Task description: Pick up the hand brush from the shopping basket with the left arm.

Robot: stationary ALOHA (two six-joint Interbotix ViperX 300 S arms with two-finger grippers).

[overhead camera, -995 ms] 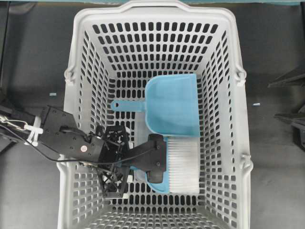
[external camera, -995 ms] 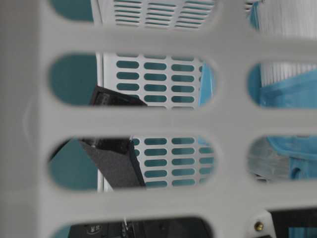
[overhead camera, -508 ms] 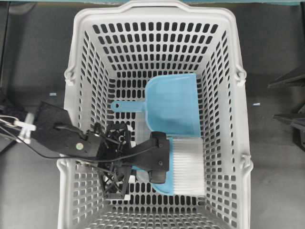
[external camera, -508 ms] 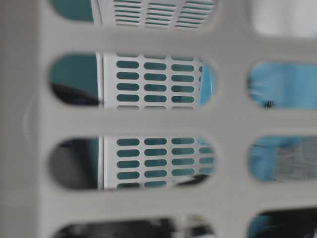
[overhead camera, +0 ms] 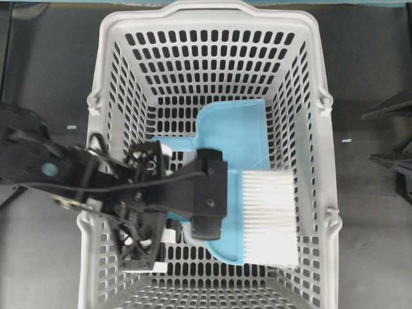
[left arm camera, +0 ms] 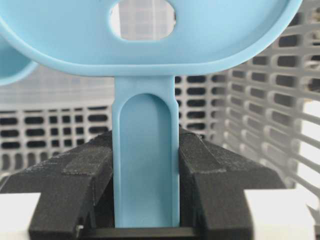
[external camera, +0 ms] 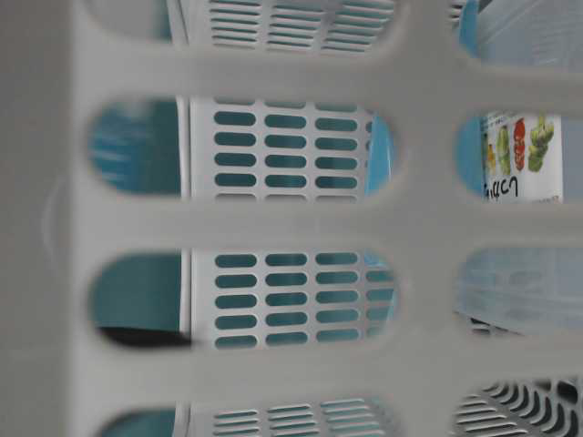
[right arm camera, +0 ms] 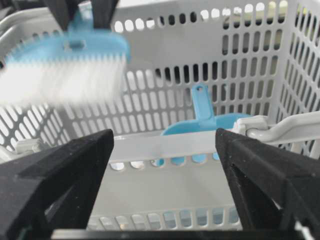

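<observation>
- While your left gripper [left arm camera: 145, 175] clamps the hand brush [overhead camera: 261, 215] by its handle, the brush hangs above the shopping basket [overhead camera: 309, 77] floor, bristles pointing toward 3 o'clock in the overhead view.
- You see the dustpan [overhead camera: 228, 138] at 12 o'clock from the brush.
- Your right gripper [right arm camera: 162, 175] stands wide, empty.

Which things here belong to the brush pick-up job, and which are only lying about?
Belong to the job:
- hand brush, handle clamped in the left gripper
- shopping basket
- left arm

Only lying about:
- blue dustpan on the basket floor
- right gripper, fingers open, holding nothing
</observation>
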